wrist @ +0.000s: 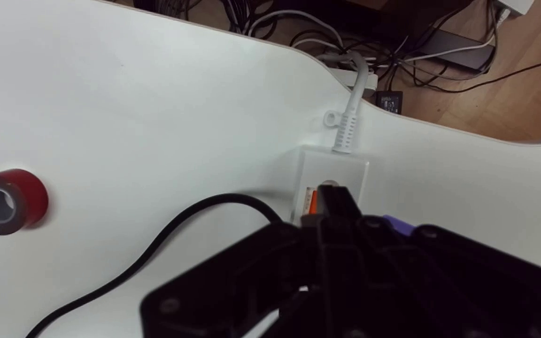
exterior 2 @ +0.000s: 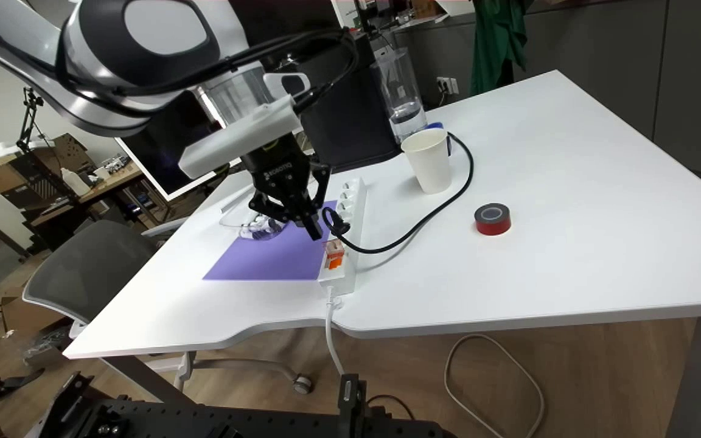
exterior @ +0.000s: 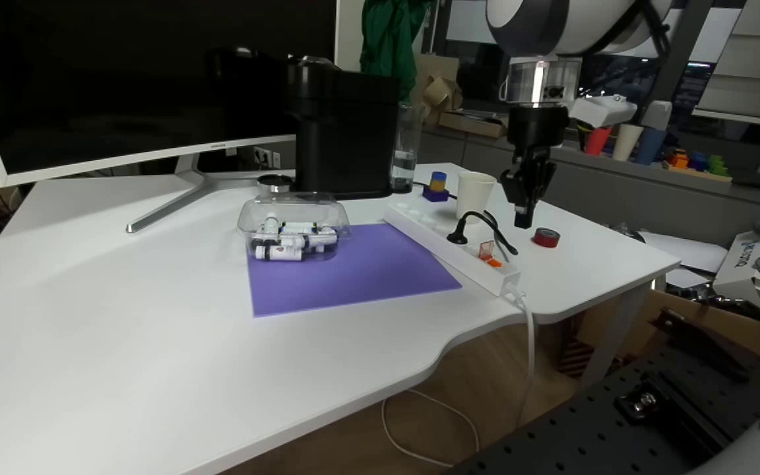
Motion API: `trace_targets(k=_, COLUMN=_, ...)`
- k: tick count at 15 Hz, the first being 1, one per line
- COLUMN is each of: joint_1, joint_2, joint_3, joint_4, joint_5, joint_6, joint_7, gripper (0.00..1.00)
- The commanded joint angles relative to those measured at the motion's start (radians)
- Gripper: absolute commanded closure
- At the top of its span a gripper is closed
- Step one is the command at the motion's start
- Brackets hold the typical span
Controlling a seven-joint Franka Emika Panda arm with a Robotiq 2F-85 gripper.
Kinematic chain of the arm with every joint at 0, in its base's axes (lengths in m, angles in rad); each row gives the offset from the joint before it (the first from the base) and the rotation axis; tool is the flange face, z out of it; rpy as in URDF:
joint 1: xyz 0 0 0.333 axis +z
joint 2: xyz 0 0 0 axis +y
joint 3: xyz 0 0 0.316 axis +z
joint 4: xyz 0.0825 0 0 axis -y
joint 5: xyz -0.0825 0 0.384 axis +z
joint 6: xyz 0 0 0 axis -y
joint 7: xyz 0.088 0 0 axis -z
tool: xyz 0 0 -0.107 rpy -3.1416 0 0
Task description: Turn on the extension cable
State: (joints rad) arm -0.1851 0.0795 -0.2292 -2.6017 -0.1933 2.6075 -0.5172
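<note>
While the gripper [exterior 2: 312, 228] is hanging just left of centre in an exterior view, its jaws are pressing together and pointing down, apart from the strip [exterior: 446, 252]. The strip is lying on the table [exterior: 123, 330], right of centre in an exterior view, slanting toward the lower right. Its orange switch [exterior: 494, 262] is sitting at the lower-right end, with a see-through red flap [exterior: 486, 249] standing open next to it. A black plug [exterior: 457, 236] is sitting farther up the strip, and a white cord [exterior: 530, 349] is running from the end over the table's edge. Left of the strip, a purple mat [exterior: 353, 277] is lying, with a clear box [exterior: 293, 200] of white tubes [exterior: 280, 253] resting partly on it. A cup [exterior: 474, 191] is standing behind the strip, and a tape roll [exterior: 546, 237] is lying at the right. In the wrist view, the gripper is hiding most of the strip, while an orange sliver of switch is showing beside the fingertips [wrist: 334, 202].
</note>
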Motion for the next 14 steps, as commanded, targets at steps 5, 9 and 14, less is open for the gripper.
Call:
trace_targets(k=5, joint_1=-0.017, joint_2=0.055, joint_3=0.022, joint_4=0.027, joint_5=0.004, joint_6=0.037, joint_7=0.016, gripper=1.00)
trace_targets(k=9, joint_1=-0.014, joint_2=0.094, joint_3=0.015, joint_4=0.028, joint_5=-0.032, joint_6=0.107, joint_7=0.077, gripper=1.00)
trace_targets(k=14, joint_1=-0.012, joint_2=0.149, joint_3=0.019, joint_4=0.028, joint_5=-0.027, joint_6=0.163, joint_7=0.132, gripper=1.00)
